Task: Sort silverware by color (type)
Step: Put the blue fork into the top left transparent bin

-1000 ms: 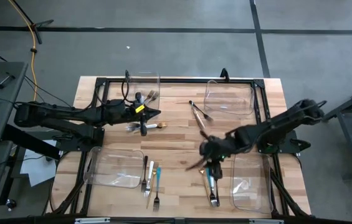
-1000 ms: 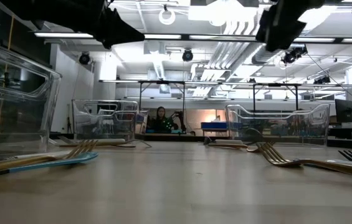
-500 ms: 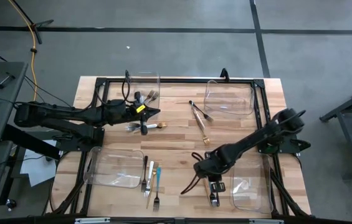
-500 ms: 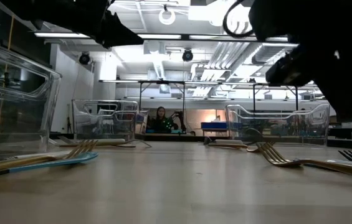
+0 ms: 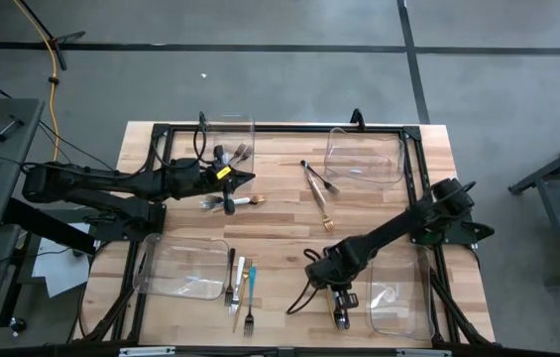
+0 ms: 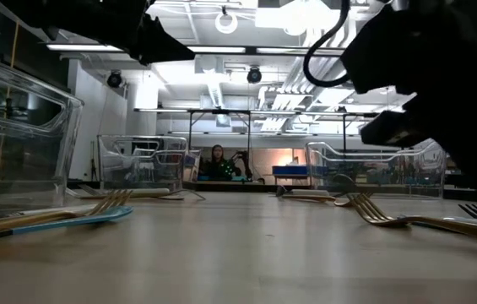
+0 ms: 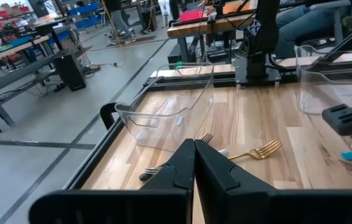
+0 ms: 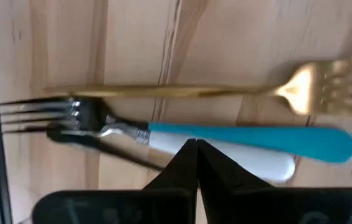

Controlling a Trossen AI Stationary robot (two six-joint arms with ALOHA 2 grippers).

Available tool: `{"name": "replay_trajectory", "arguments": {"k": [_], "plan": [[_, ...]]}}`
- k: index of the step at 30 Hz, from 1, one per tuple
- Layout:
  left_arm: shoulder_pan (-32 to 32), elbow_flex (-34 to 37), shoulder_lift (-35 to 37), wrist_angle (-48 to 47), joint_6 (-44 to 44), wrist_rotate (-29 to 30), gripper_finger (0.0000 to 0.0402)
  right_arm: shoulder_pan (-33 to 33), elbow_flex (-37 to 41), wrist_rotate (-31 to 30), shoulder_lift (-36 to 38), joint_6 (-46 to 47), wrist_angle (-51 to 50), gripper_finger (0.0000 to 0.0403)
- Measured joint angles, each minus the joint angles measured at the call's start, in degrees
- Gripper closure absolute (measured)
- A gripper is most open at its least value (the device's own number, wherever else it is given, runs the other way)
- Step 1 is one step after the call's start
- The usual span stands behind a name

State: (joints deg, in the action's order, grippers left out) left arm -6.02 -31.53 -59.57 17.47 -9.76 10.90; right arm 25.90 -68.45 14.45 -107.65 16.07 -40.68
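Observation:
My right gripper (image 5: 337, 296) points down, shut, over a small pile of silverware (image 5: 340, 313) at the table's near right. The right wrist view shows a teal-handled fork (image 8: 250, 138), a gold fork (image 8: 225, 91) and a white handle (image 8: 250, 163) lying flat on the wood just past the shut fingers (image 8: 194, 149). My left gripper (image 5: 251, 179) hangs shut and level above forks (image 5: 228, 202) at the far left. Other silverware lies at the far middle (image 5: 317, 184) and near left (image 5: 239, 288). My right gripper comes from above, its shut fingertips (image 8: 187, 153) standing at the white handle's edge (image 8: 225, 155), just beside the teal handle. Whether they touch it cannot be told. My left gripper touches nothing.
Clear plastic bins stand at the four corners: far left (image 5: 228, 131), far right (image 5: 364, 157), near left (image 5: 182, 270), near right (image 5: 398, 296). A black frame (image 5: 413, 149) runs round the table. In the low view, forks lie at the left (image 6: 78, 215) and right (image 6: 390, 219).
My right gripper has dropped and gone toward the table's near edge, down to the silverware pile at the near right. It has tipped more steeply downward and its fingers have come together. The silverware has stayed where it lay.

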Motion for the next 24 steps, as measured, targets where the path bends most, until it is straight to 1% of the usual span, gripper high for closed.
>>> {"name": "replay_trajectory", "arguments": {"k": [8,20,24], "plan": [[0.00,0.00,0.00,-0.09,-0.16,0.00,0.0401,0.03,0.00,-0.15,-1.12,-1.98,0.02,0.0402],[0.00,0.00,0.00,-0.09,-0.44,0.01,0.0401,-1.85,0.00,-5.71,-1.12,-2.64,2.99,0.0402],[0.00,0.00,0.00,-0.09,-0.44,0.00,0.0401,-3.30,-0.02,-9.00,-1.12,-2.15,3.81,0.0402]]}}
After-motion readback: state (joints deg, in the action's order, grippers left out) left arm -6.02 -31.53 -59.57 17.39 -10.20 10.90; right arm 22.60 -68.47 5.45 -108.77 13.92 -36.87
